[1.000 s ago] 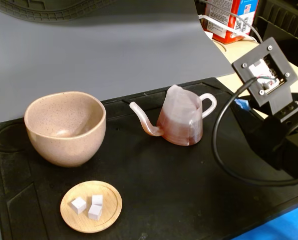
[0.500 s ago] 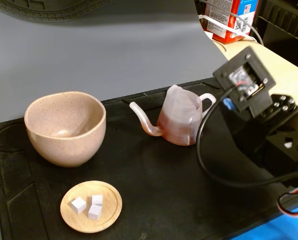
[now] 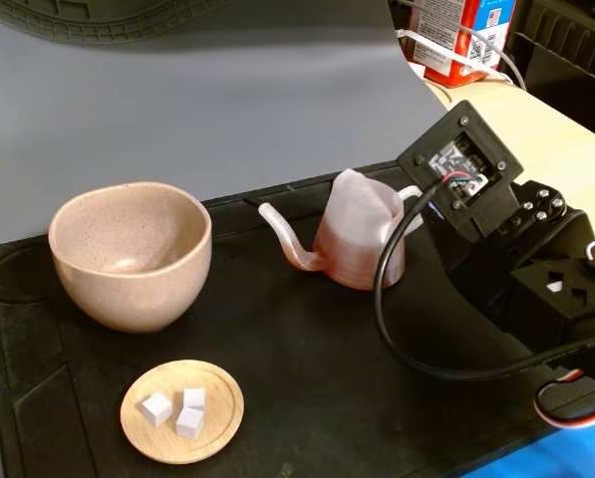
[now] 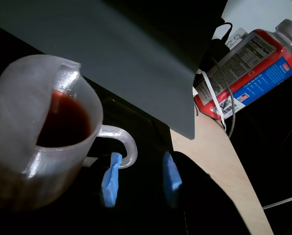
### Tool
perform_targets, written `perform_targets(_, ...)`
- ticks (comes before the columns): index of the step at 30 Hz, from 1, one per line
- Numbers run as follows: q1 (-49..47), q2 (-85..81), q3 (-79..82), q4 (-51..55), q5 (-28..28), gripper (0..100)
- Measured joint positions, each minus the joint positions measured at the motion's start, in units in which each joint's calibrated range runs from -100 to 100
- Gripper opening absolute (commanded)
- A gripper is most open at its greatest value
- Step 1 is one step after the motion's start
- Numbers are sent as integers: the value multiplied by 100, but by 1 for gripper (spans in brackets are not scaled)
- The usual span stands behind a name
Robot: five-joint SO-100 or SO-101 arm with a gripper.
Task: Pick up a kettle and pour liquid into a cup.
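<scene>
The kettle (image 3: 359,237) stands upright on the black mat (image 3: 297,378), right of centre in the fixed view, with its spout pointing left toward the cup (image 3: 130,254). The cup stands apart at the left and looks empty. In the wrist view the kettle (image 4: 23,147) holds dark red liquid (image 4: 62,120). My gripper (image 4: 141,178) is open, with blue pads (image 4: 111,178) on its fingers. The kettle's loop handle (image 4: 128,147) lies just beyond the fingertips, close to the left pad. In the fixed view my wrist (image 3: 461,169) hides the fingers behind the kettle's handle side.
A flat wooden dish (image 3: 227,398) with three white cubes lies at the mat's front. A red bottle (image 4: 253,68) lies on the wooden table (image 3: 566,149) behind my arm. A grey sheet (image 3: 197,90) forms the backdrop.
</scene>
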Motion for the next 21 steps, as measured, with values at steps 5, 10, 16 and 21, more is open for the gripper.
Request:
perform_targets(5,0,0,0,0,42,13)
perform_targets(10,0,26,-195,0,47,13)
perform_targets(16,-15,1130,-818,-446,37,13)
perform_targets(21,8,1344,-993,-578,-26,13)
